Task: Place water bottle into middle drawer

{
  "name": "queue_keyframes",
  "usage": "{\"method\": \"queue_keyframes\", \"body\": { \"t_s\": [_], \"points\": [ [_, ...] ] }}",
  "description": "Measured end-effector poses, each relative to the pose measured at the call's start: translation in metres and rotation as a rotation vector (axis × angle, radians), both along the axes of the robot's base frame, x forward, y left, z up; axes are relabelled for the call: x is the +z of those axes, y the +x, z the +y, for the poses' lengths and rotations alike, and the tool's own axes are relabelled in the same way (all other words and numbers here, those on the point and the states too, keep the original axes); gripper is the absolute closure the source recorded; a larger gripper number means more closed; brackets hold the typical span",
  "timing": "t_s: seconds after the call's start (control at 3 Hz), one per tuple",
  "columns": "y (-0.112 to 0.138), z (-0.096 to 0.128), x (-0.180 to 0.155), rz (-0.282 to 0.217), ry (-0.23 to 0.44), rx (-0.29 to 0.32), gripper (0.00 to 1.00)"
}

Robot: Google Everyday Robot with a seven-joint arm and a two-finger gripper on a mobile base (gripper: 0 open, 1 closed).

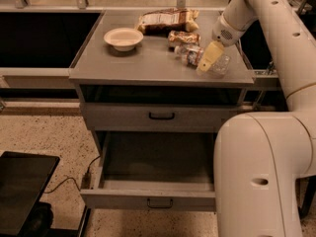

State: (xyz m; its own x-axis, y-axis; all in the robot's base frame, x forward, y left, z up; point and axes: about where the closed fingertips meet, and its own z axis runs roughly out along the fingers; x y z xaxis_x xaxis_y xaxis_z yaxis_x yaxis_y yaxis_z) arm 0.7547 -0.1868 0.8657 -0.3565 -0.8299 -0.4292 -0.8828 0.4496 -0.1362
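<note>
The water bottle (191, 56) lies on its side on the right part of the grey cabinet top (148, 63), its clear end (221, 64) pointing right. My gripper (209, 58) reaches down from the upper right and sits over the middle of the bottle, touching or nearly touching it. The middle drawer (148, 199) is pulled open below, low front panel toward me, tray empty. Its right part is hidden behind my white arm (256, 177).
A white bowl (123, 37) stands at the top's left. Brown-and-white snack packets (165, 19) lie at the back, one smaller packet (183, 37) just behind the bottle. A taller-fronted drawer (162, 116) above the open one is shut. A black object (22, 189) sits on the floor at left.
</note>
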Motion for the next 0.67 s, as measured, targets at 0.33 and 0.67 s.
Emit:
{"method": "queue_keyframes", "body": {
  "t_s": [0.33,0.67],
  "points": [
    [-0.0002,0.0100,-0.0235,0.046,0.022,0.025,0.00],
    [-0.0001,0.0101,-0.0238,0.046,0.022,0.025,0.00]
  ]
}}
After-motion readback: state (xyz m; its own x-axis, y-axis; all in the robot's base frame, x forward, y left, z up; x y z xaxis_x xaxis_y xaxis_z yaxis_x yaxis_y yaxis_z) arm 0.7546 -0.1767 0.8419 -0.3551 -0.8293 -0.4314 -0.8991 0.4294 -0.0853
